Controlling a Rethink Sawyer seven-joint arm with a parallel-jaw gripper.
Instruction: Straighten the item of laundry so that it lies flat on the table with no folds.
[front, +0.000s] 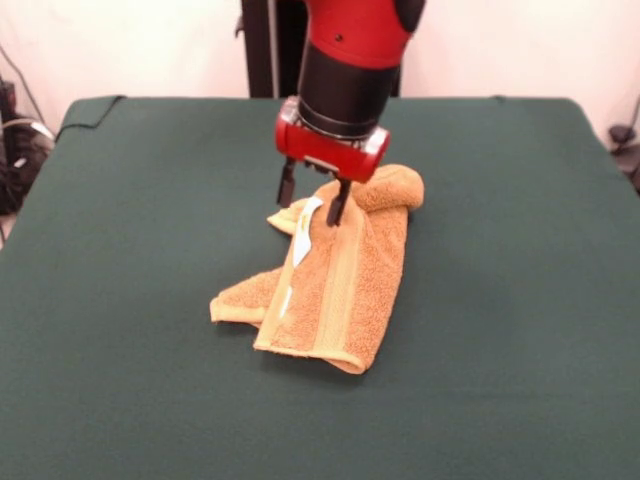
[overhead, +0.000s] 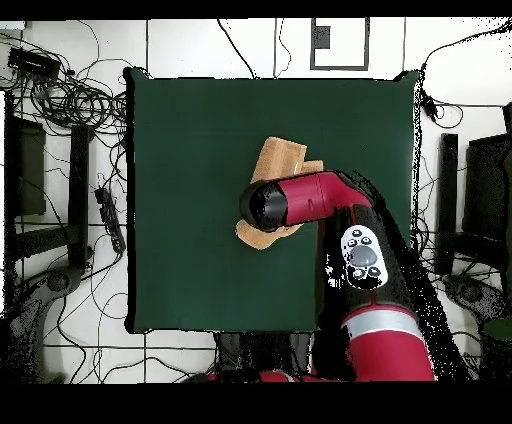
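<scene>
The orange-tan towel (front: 340, 275) lies crumpled and folded near the middle of the green table (front: 500, 300). One woven band runs down its front and a bunched hump sits at its far right end. A small white label (front: 306, 215) shows near its top. My gripper (front: 312, 200) hangs straight down over the towel's upper end, open, with one finger on each side of the folded edge by the label. In the overhead view the arm's wrist (overhead: 268, 205) covers the gripper and part of the towel (overhead: 278, 160).
The dark green cloth (overhead: 180, 150) spreads wide on every side of the towel. Cables and dark equipment (overhead: 60, 100) lie on the floor beyond the table's edges. The robot's pedestal (front: 270, 45) stands at the far side.
</scene>
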